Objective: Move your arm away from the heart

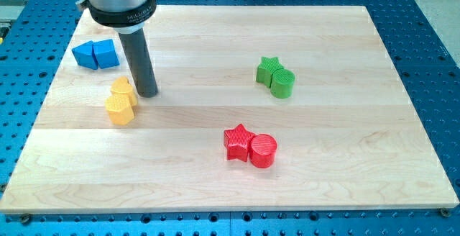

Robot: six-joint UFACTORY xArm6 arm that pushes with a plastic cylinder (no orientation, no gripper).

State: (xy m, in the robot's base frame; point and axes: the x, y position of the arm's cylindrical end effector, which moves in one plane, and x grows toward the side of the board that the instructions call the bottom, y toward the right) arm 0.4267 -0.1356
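A single camera looks down at a slant from above the worktop point(302, 193), facing across it toward the view's top. It stands near enough that the wooden board nearly fills the frame, its far edge looking shorter than its near one. The arm's upper part is cropped at the view's top left.

Board point(215, 185) under my tip point(146, 93) looked like pale wood, visible grain in glued strips, matt and smooth. My rod point(138, 60) was dark, smooth, slight sheen; collar point(118, 6) above it was bright machined metal over a black band. Yellow blocks point(121, 101) just beside my tip, blue blocks point(95, 53) to the view's left of the rod, green blocks point(276, 76) and red blocks point(250, 145) well off to the view's right: all looked like matt plastic with fine ribbed faces. Table point(431, 20) around the board was blue, satin, perforated with rows of holes.
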